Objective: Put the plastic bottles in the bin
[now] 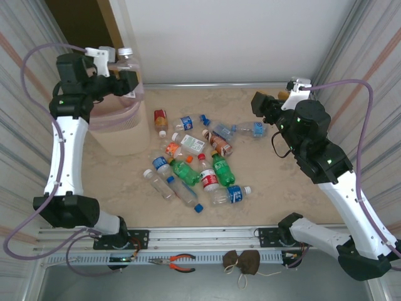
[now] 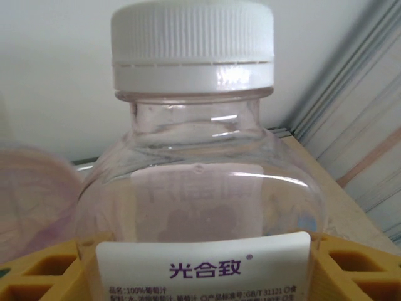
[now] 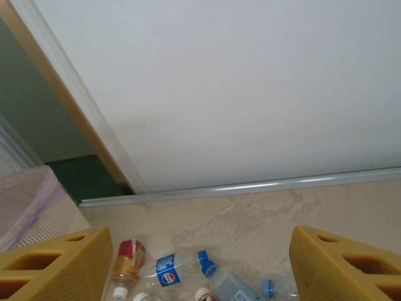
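Observation:
My left gripper (image 1: 125,76) is high at the back left, shut on a clear plastic bottle (image 1: 127,58) with a white cap, directly above the pale-pink bin (image 1: 122,135). In the left wrist view the bottle (image 2: 200,157) stands upright between the yellow fingers (image 2: 360,266), its white label facing the camera, and the bin's rim (image 2: 31,194) shows at the left. Several plastic bottles (image 1: 200,164) lie scattered mid-table. My right gripper (image 1: 266,103) hovers open at the back right; in its wrist view the right gripper (image 3: 200,269) holds nothing, above a blue-labelled bottle (image 3: 178,266).
Red-handled pliers (image 1: 178,262) and a brown cloth pouch (image 1: 241,260) lie on the front ledge beyond the rail. A white wall closes the back of the table; striped panels close both sides. A red-labelled bottle (image 3: 128,260) lies near the bin's foot.

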Motion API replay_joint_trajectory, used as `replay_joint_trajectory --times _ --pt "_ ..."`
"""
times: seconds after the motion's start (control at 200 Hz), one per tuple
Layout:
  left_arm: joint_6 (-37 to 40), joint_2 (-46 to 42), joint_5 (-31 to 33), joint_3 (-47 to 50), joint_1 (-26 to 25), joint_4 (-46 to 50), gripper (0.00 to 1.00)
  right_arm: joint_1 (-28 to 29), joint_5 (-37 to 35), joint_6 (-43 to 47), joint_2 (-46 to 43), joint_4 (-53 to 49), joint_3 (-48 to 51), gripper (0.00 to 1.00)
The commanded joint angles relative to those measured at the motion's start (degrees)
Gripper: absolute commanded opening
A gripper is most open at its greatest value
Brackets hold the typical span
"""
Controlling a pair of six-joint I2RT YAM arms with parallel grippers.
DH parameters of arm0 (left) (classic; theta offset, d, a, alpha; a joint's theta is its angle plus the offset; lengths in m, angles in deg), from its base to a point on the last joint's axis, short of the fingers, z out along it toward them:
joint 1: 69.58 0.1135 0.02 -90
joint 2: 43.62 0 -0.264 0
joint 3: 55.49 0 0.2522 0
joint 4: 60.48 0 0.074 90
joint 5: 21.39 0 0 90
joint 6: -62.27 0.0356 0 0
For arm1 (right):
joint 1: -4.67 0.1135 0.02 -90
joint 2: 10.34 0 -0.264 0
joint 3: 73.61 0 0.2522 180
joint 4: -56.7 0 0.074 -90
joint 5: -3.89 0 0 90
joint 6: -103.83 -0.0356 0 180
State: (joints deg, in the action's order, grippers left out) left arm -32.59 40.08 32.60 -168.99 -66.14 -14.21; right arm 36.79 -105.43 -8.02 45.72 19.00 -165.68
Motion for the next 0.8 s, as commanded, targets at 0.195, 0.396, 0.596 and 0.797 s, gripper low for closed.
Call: replay_joint_trajectory --times 0.195,0.396,0.596,0.797 --pt "4.64 6.27 -2.12 -4.31 5.88 9.13 0.57 -0.48 0.68 -0.17 -0.06 -0.94 0.23 0.73" --pt "7.69 11.30 -0.17 -3.32 6.38 12.29 0.57 -0.57 0.85 -0.21 -0.09 -1.28 0.30 0.73" --pt "9.33 15.84 1.58 -0.52 6.40 12.65 0.57 -0.90 0.90 -0.21 -0.47 -1.77 0.66 0.73" --pt "10.12 20.58 3.94 2.45 6.40 13.48 0.57 -1.44 1.14 -0.30 -0.79 -1.85 1.13 0.73"
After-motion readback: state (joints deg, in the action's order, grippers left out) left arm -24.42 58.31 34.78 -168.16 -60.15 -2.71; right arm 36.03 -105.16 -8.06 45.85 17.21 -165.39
